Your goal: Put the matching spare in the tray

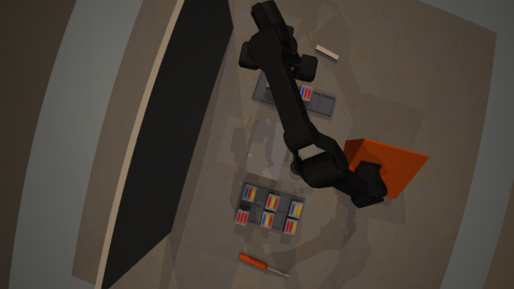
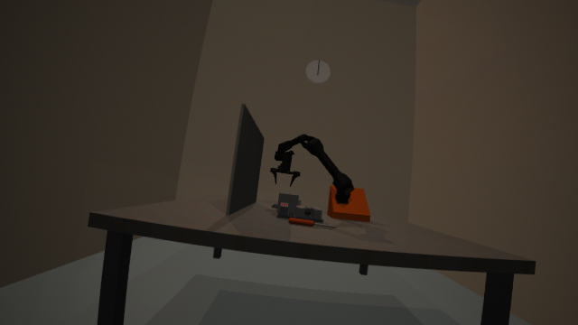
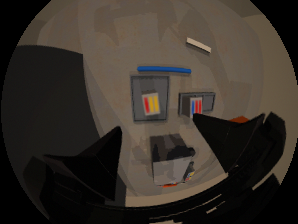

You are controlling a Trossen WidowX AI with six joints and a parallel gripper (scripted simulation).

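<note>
My gripper [image 2: 284,184] [image 3: 158,123] is open and empty, raised above the tray area. The grey tray [image 3: 133,100] holds a spare [image 3: 151,104] with one red and two yellow stripes. It sits inside the tray, slightly turned, clear of my fingers. The arm hides most of this tray in the top view. A tall grey block [image 3: 171,170] [image 2: 289,199] stands between the tray and the spares rack; it looks like the mounted unit, but no code shows on it. The spares rack [image 1: 259,198] holds several striped spares, among them a red-red-red one [image 1: 242,217].
A smaller divided holder [image 1: 327,105] [image 3: 180,105] bears a blue-red-red unit [image 1: 306,93] [image 3: 196,107]. A blue bar [image 3: 164,69], white bar [image 1: 327,52] [image 3: 198,45], and screwdriver [image 1: 253,261] [image 2: 302,222] lie around. A tall black panel [image 1: 177,120] [image 2: 247,167] stands alongside.
</note>
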